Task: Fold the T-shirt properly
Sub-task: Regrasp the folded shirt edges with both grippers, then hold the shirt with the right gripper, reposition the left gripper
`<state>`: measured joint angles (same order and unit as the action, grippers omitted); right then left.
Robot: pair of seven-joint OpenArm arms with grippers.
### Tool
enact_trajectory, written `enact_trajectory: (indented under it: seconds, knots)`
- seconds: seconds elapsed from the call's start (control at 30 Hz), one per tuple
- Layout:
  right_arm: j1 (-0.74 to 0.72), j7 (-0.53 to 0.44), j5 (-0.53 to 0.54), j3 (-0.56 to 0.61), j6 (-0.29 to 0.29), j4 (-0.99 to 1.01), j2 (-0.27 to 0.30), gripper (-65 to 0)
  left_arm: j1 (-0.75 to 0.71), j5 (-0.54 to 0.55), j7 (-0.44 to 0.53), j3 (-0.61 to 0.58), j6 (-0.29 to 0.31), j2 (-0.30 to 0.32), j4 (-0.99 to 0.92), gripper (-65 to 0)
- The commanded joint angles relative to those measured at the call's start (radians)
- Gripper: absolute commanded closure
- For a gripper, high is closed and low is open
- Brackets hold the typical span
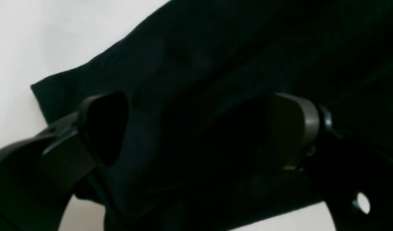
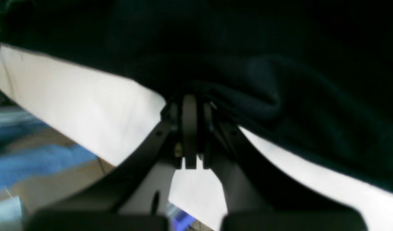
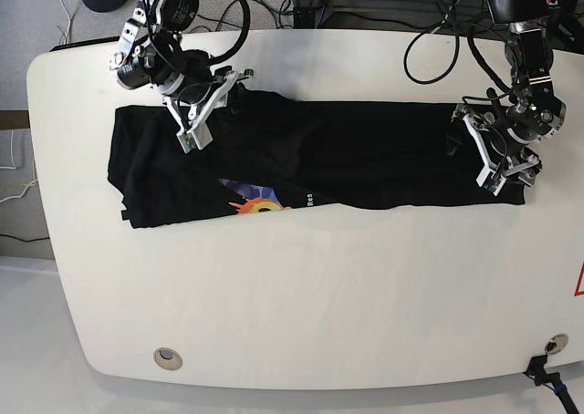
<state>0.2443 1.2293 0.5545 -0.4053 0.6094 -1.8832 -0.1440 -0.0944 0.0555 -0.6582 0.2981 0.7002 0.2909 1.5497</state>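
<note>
The black T-shirt (image 3: 328, 163) lies spread across the white table, with its near edge folded up so that an orange, yellow and purple print (image 3: 254, 201) and small white lettering (image 3: 306, 198) show. My right gripper (image 3: 234, 83), on the left of the base view, is shut on the shirt's far edge; in the right wrist view its closed fingers (image 2: 190, 106) pinch a bunched fold of the shirt (image 2: 279, 96). My left gripper (image 3: 470, 148) is open over the shirt's right end. In the left wrist view (image 1: 198, 131) the jaws stand wide apart with black cloth (image 1: 215, 64) beneath them.
The white table (image 3: 301, 286) has rounded corners and round holes near its front edge at left (image 3: 166, 357) and right (image 3: 550, 344). Black cables (image 3: 438, 40) hang along the far edge. Floor shows past the table edge in the right wrist view (image 2: 29, 160).
</note>
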Motion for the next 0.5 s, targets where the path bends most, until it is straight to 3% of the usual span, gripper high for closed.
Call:
enact_trajectory:
  seconds: [0.0, 0.27, 0.43, 0.47]
  knots:
    - [-0.086, 0.085, 0.022, -0.007, 0.005, -0.028, 0.001, 0.0, 0.015, 0.011, 0.022, 0.005, -0.002, 0.014, 0.015, -65.0]
    - [-0.305, 0.057, 0.011, -0.043, 0.005, 0.109, 0.002, 0.0, 0.015, 0.011, 0.022, 0.005, -0.002, 0.014, 0.015, -65.0]
    - [-0.336, -0.016, 0.011, -0.045, 0.005, 0.279, 0.057, 0.0, 0.015, 0.010, 0.022, 0.005, -0.002, 0.014, 0.015, -65.0]
    - [-0.336, -0.030, 0.011, -0.045, 0.005, 0.308, 0.073, -2.5, 0.015, 0.010, 0.022, 0.005, -0.002, 0.014, 0.015, -65.0]
